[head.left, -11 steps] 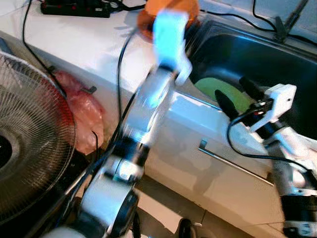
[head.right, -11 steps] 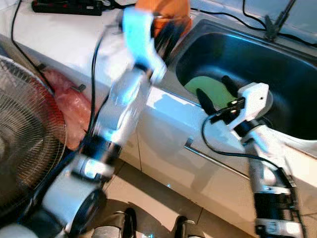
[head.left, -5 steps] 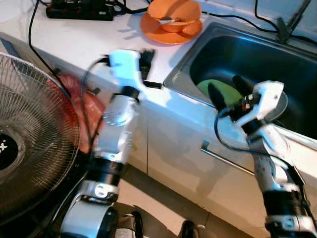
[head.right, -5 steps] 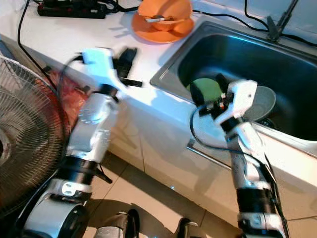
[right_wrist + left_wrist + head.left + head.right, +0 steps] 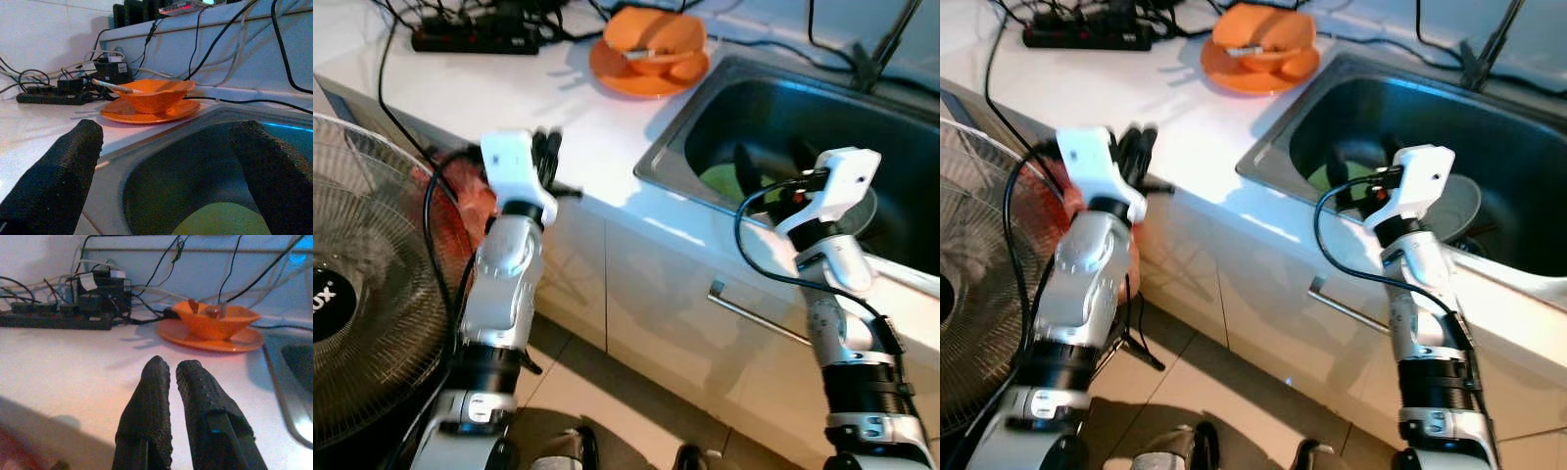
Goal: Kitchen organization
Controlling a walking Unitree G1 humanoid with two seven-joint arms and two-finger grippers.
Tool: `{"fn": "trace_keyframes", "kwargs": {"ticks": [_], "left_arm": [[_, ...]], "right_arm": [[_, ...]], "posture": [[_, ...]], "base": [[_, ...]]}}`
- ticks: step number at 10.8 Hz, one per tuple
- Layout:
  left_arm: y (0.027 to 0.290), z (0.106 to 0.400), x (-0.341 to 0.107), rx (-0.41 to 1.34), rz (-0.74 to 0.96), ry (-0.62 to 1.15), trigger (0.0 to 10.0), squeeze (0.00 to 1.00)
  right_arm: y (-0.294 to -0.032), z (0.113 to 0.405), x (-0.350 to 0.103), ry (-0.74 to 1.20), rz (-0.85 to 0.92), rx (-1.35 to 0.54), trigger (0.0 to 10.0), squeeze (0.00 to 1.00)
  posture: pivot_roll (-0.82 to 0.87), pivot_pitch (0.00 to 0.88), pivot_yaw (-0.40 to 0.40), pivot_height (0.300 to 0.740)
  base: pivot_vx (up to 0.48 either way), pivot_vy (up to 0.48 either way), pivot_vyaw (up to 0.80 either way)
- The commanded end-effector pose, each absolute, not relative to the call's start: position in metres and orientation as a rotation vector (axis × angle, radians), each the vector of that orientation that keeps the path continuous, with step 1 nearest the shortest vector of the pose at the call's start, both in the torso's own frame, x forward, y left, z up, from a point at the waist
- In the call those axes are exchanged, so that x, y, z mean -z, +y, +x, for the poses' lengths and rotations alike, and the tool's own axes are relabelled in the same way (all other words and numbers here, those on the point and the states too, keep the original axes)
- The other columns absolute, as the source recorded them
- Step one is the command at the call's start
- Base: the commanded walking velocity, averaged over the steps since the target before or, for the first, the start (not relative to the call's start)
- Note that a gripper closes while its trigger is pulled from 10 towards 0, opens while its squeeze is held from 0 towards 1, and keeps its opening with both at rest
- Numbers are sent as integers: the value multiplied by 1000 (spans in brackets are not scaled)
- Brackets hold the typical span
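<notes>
An orange bowl (image 5: pixel 654 37) with a utensil in it sits on an orange plate (image 5: pixel 646 76) at the back of the white counter, left of the steel sink (image 5: pixel 773 98). In the sink lie a green plate (image 5: pixel 720 181) and a grey dish (image 5: pixel 1459 201). My left gripper (image 5: pixel 548 152) is shut and empty, hovering over the counter's front edge; in the left wrist view its fingers (image 5: pixel 156 396) point toward the orange bowl (image 5: pixel 215 320). My right gripper (image 5: pixel 773 162) is open in the air over the sink, well above the green plate (image 5: pixel 222 220), holding nothing.
A black power strip (image 5: pixel 475 39) with tangled cables lies at the counter's back left. A standing fan (image 5: pixel 362 294) and a red bag (image 5: pixel 460 191) are on my left, below the counter. A cabinet handle (image 5: pixel 759 315) runs under the sink front.
My left arm has drawn back from the orange bowl to the counter's front edge. My right gripper has barely moved and is still over the sink.
</notes>
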State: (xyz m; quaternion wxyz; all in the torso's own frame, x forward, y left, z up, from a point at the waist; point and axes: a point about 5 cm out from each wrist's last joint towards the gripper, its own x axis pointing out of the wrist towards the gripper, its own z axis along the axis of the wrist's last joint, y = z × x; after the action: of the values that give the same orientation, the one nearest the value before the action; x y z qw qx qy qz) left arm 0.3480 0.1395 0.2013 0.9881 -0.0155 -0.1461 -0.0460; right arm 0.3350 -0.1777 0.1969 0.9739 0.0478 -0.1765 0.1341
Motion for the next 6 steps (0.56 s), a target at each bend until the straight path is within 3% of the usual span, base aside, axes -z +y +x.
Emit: {"fn": "trace_keyframes", "kwargs": {"ticks": [1,2,6], "left_arm": [[140,345,-194,70,-34,-275,10000,0],[139,345,-195,69,-50,-279,10000,1000],[134,344,-200,79,-55,-303,10000,1000]], "right_arm": [[-179,334,-194,-359,99,-255,10000,0],[-179,335,-194,-357,103,-248,10000,0],[-174,339,-195,-360,114,-248,10000,0]], "posture": [[43,69,9,740],[43,69,9,740],[50,52,0,740]], "base": [[0,0,0],[0,0,0],[0,0,0]]}}
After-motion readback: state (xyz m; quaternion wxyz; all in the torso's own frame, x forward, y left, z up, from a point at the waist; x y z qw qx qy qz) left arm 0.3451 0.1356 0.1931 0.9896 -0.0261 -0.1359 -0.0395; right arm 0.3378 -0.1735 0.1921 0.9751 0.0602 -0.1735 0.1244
